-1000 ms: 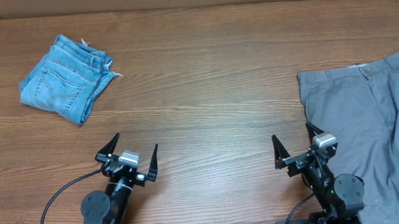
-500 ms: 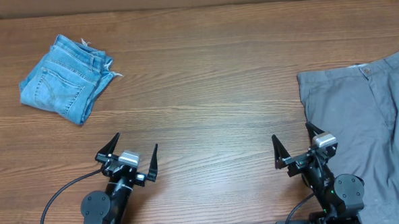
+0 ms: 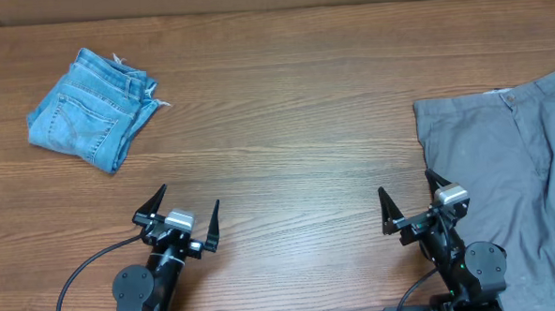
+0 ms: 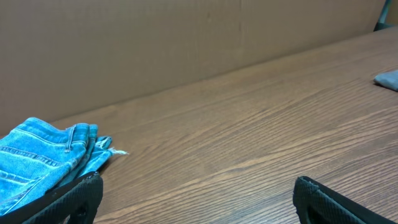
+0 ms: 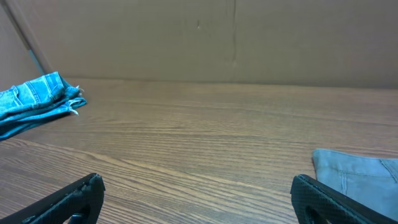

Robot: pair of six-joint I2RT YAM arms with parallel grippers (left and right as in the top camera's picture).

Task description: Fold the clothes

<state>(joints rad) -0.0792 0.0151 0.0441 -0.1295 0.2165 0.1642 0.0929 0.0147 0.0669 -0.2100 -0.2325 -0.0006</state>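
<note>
Folded light-blue denim jeans [image 3: 92, 107] lie at the far left of the table; they also show in the left wrist view [image 4: 43, 158] and the right wrist view [image 5: 34, 102]. Large grey trousers [image 3: 508, 164] with a buttoned waistband lie spread flat at the right edge, a corner showing in the right wrist view [image 5: 357, 174]. My left gripper [image 3: 186, 204] is open and empty near the front edge. My right gripper [image 3: 409, 195] is open and empty, just left of the grey trousers. No black or light-blue tops are in view.
The wooden table [image 3: 286, 127] runs between the two garments. A brown cardboard wall [image 4: 155, 43] stands along the far edge.
</note>
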